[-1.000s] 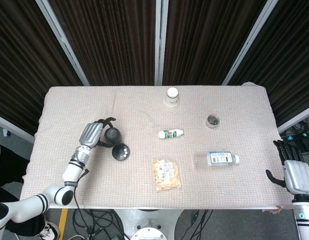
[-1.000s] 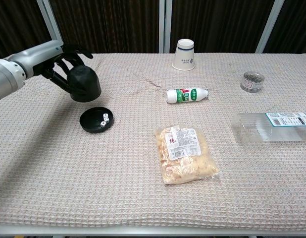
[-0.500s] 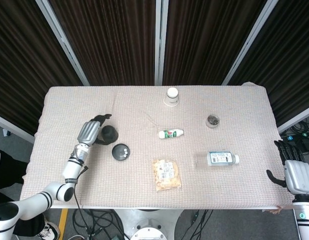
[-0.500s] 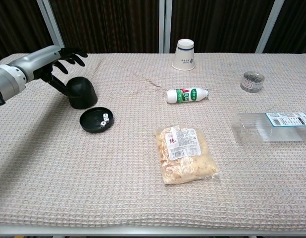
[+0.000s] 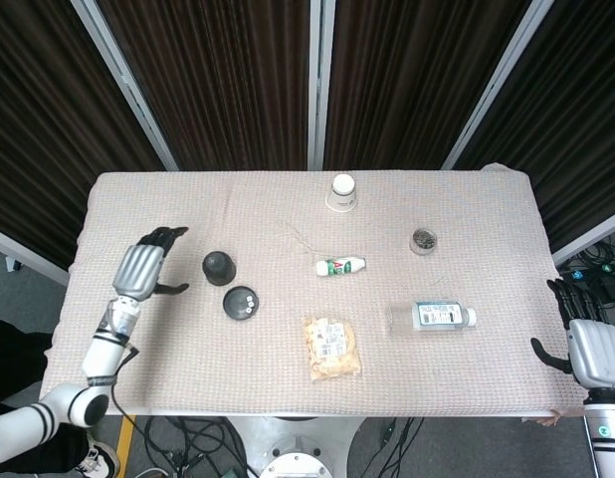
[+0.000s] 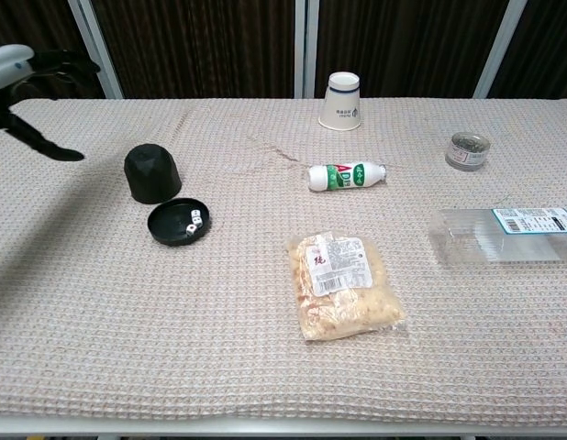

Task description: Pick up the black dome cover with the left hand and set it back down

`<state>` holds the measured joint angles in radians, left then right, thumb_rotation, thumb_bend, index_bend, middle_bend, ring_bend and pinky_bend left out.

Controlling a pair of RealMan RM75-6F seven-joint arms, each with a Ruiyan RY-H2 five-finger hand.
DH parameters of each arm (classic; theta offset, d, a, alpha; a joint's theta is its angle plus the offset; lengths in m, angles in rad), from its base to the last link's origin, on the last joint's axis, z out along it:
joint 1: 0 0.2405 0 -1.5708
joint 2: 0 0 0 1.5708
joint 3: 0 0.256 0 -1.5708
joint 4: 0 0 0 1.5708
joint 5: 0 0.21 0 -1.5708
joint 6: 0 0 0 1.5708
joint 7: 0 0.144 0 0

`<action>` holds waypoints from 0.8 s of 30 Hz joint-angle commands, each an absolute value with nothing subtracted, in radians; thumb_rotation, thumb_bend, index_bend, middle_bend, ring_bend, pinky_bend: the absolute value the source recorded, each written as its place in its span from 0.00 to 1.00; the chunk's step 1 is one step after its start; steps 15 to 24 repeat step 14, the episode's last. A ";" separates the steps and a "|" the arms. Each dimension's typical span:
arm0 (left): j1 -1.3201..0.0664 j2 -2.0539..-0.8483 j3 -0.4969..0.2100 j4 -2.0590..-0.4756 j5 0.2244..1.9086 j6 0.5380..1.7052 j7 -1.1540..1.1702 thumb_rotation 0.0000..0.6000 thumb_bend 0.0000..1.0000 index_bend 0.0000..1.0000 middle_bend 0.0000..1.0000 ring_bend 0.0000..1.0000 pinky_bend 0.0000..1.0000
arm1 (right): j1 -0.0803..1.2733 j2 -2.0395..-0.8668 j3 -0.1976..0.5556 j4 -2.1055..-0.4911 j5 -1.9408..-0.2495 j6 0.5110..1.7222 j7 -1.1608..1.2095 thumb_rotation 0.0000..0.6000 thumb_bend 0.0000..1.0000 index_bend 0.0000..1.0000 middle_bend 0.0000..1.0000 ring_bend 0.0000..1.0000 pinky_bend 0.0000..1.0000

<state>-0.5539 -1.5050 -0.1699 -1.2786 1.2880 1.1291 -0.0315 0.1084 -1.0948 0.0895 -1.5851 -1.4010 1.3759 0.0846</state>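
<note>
The black dome cover (image 5: 218, 265) (image 6: 152, 173) stands upright on the cloth, just behind a black round tray (image 5: 240, 303) (image 6: 179, 223) that holds small white dice. My left hand (image 5: 145, 266) (image 6: 31, 90) hovers to the left of the cover, apart from it, fingers spread and holding nothing. My right hand (image 5: 584, 337) rests off the table's right edge, fingers apart, with nothing in it.
An upturned paper cup (image 5: 342, 191) stands at the back. A small white bottle (image 5: 339, 266) lies mid-table, a snack bag (image 5: 331, 348) in front of it. A clear bottle (image 5: 433, 316) lies on the right, a small tin (image 5: 423, 240) behind it.
My left hand has let go of the dome cover and drawn away to the left. The cover now stands alone on the cloth. The right hand has not moved.
</note>
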 commanded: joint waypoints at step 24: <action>-0.187 -1.296 0.045 -1.686 1.366 1.545 0.363 1.00 0.00 0.15 0.17 0.08 0.24 | 0.107 -1.105 0.083 -1.567 -1.428 1.389 0.097 1.00 0.20 0.03 0.06 0.00 0.01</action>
